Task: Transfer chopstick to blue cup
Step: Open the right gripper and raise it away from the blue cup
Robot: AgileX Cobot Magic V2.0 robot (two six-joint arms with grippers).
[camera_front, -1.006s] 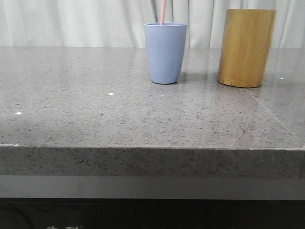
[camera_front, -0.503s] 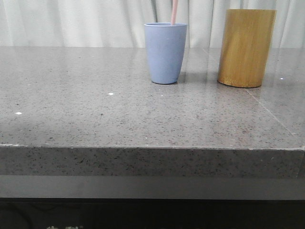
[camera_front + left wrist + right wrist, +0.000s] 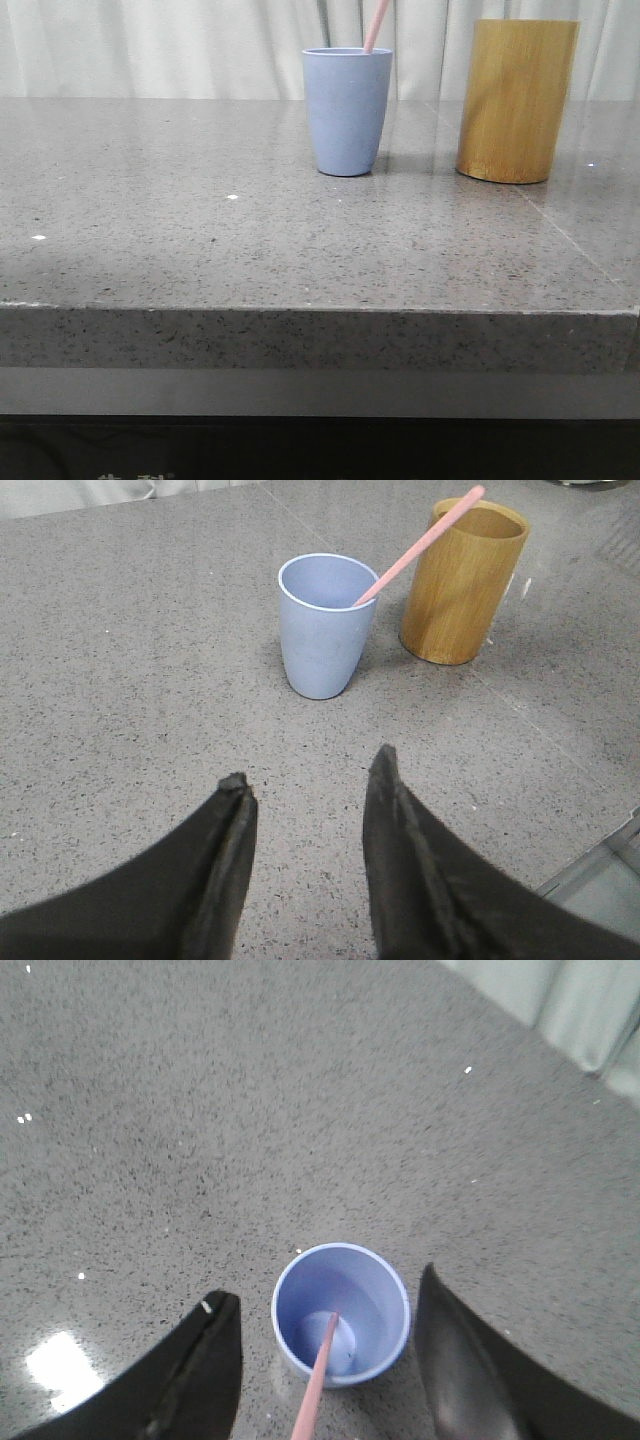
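Note:
The blue cup (image 3: pixel 347 115) stands upright at the back middle of the table. One pale pink chopstick (image 3: pixel 376 25) stands in it, its foot on the cup's floor and its upper end leaning toward the bamboo holder (image 3: pixel 517 100). In the left wrist view the chopstick (image 3: pixel 420 545) rests on the rim of the cup (image 3: pixel 322 630), and my left gripper (image 3: pixel 310 768) is open and empty over bare table short of the cup. My right gripper (image 3: pixel 327 1285) is open above the cup (image 3: pixel 365 1300), fingers either side, not touching the chopstick (image 3: pixel 318 1380). Neither gripper shows in the front view.
The tan bamboo cylinder (image 3: pixel 460 585) stands close beside the blue cup, to its right in the front view; its inside is not visible there. The grey stone table (image 3: pixel 200 230) ends at a front edge (image 3: pixel 300 308). White curtains hang behind.
The chopstick's upper end has swung to the right, from near upright at the cup's middle to leaning on the rim toward the bamboo holder. The cups have not moved.

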